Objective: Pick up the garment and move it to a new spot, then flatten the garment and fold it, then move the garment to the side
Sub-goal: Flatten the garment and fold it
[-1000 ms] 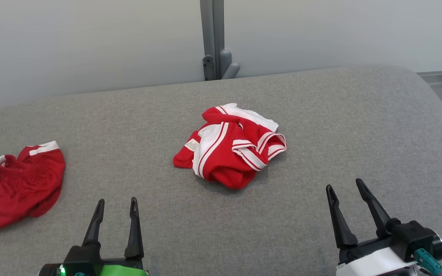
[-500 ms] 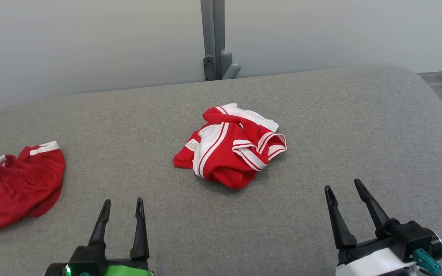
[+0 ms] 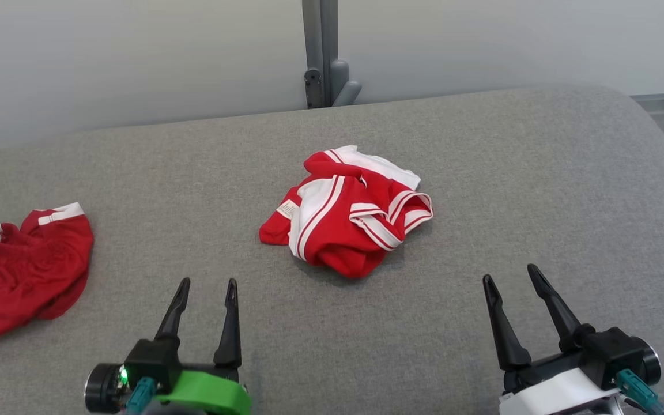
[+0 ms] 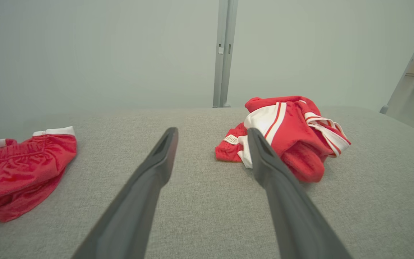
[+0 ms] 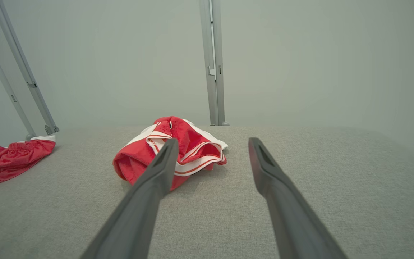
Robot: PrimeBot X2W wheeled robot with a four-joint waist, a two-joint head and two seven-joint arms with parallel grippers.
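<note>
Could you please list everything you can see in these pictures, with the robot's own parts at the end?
red and white garment: one, red with white stripes, crumpled at the middle of the table
plain red garment: one, red with a white band, bunched at the table's left edge
table: one, grey cloth top, under both garments
post: one, grey, upright behind the table's far edge
wall: one, pale, behind the table
left gripper: one, dark fingers on a green band, lower left, jaws open, apart from both garments
right gripper: one, dark fingers on a white band, lower right, jaws open, holding nothing
</note>
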